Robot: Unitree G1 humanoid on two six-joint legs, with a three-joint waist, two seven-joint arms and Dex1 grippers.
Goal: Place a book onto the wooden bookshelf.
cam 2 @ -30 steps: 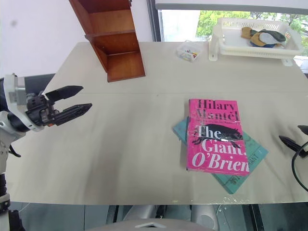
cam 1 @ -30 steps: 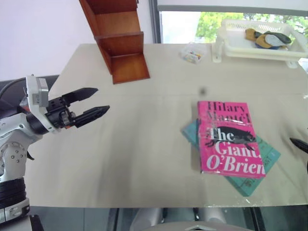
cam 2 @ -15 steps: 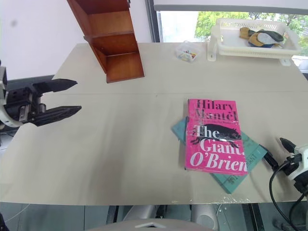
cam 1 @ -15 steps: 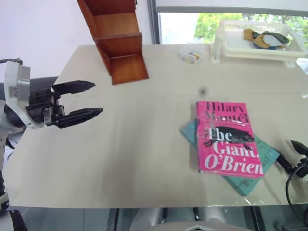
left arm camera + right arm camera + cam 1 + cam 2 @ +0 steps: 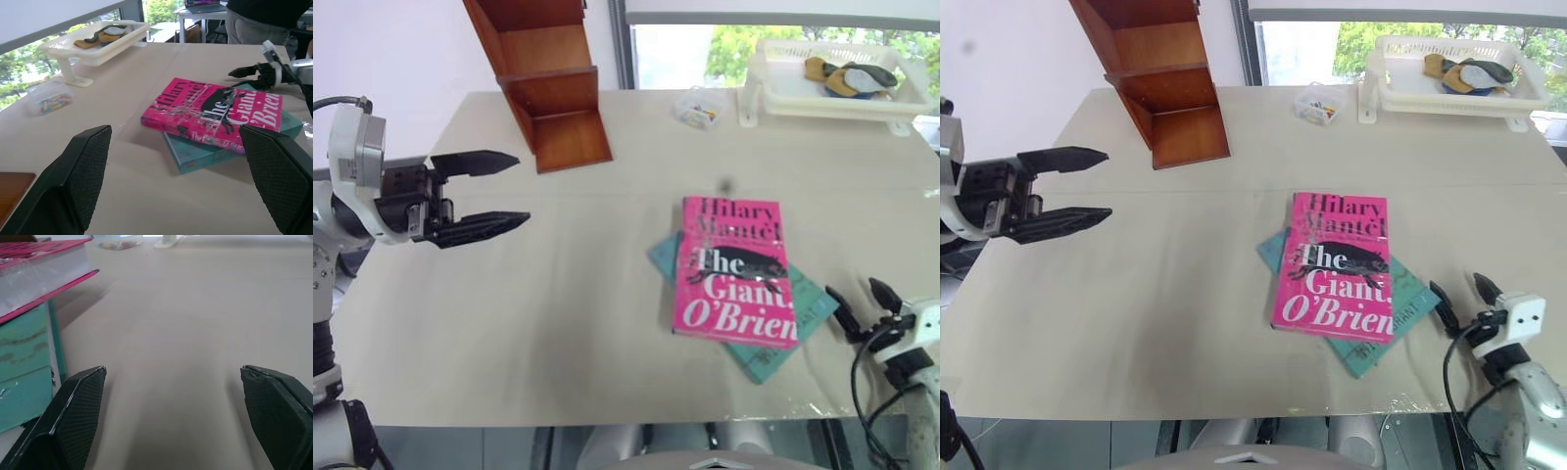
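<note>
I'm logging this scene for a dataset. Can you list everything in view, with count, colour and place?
table: one, beige, under everything
book: one, bright pink, right of centre, on the teal book
teal book: one, under the pink one
wooden bookshelf: one, reddish-brown, back, left of centre
white basket tray: one, far right, holding items
small clear box: one, coloured bits inside, beside the tray
person: one, dark top, beyond the table
left pincer: black, open, left edge
right pincer: black, open, beside the books

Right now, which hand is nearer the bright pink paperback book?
Right. The right hand sits just off the bright pink paperback book's right edge; the left hand hovers far off, over the table's left side.
</note>
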